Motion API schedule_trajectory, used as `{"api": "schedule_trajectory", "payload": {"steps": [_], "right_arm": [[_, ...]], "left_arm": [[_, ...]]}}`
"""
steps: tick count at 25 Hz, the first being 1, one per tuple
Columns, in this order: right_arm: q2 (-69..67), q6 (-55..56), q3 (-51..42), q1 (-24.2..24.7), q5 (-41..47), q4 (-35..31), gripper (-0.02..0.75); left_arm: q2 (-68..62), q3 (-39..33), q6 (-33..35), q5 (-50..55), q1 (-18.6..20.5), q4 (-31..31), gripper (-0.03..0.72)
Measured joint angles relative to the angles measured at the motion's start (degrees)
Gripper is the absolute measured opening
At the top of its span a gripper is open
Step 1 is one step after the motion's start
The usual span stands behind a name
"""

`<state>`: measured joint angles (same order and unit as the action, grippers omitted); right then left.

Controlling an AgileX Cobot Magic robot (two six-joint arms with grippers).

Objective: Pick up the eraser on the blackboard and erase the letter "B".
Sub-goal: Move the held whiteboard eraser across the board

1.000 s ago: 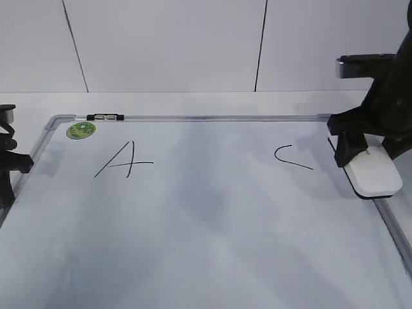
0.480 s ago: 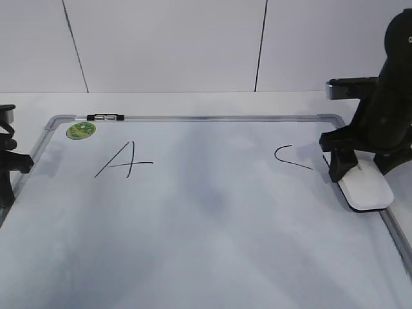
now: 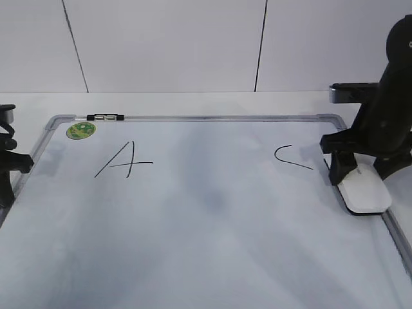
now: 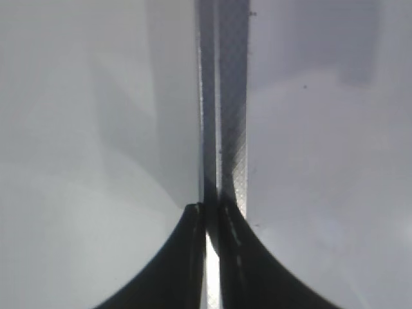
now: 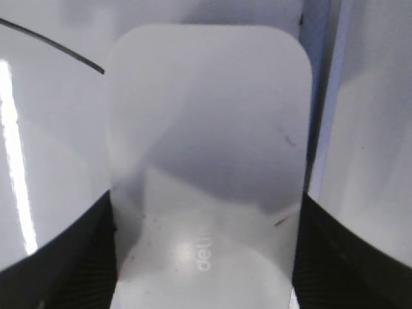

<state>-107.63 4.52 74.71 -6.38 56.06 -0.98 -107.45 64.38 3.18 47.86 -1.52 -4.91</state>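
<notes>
The white eraser (image 3: 364, 190) rests at the right edge of the blackboard (image 3: 206, 244), a white board with a grey frame. My right gripper (image 3: 362, 175) is shut on it, one black finger against each long side. In the right wrist view the eraser (image 5: 206, 148) fills the gap in the right gripper (image 5: 206, 257). No letter "B" is in view; only grey smudges lie between the "A" (image 3: 125, 161) and the "C" (image 3: 290, 158). My left gripper (image 3: 6, 164) is shut and empty at the board's left edge; the left gripper (image 4: 207, 209) rests on the board's frame (image 4: 225, 96).
A round green sticker (image 3: 81, 130) sits at the board's far left corner. A small black-and-white marker (image 3: 105, 117) lies on the top frame beside it. A white wall stands behind the table.
My right gripper has lowered the eraser at the board's right edge, most of it in the first half second. The left arm has not moved.
</notes>
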Motion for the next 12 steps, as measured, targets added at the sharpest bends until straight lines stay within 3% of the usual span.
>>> {"api": "schedule_trajectory", "payload": {"steps": [12], "right_arm": [[-1.82,0.0,0.0,0.0,-0.09,0.0,0.537]], "left_arm": [[0.0,0.0,0.0,0.0,0.0,-0.09,0.024]]}}
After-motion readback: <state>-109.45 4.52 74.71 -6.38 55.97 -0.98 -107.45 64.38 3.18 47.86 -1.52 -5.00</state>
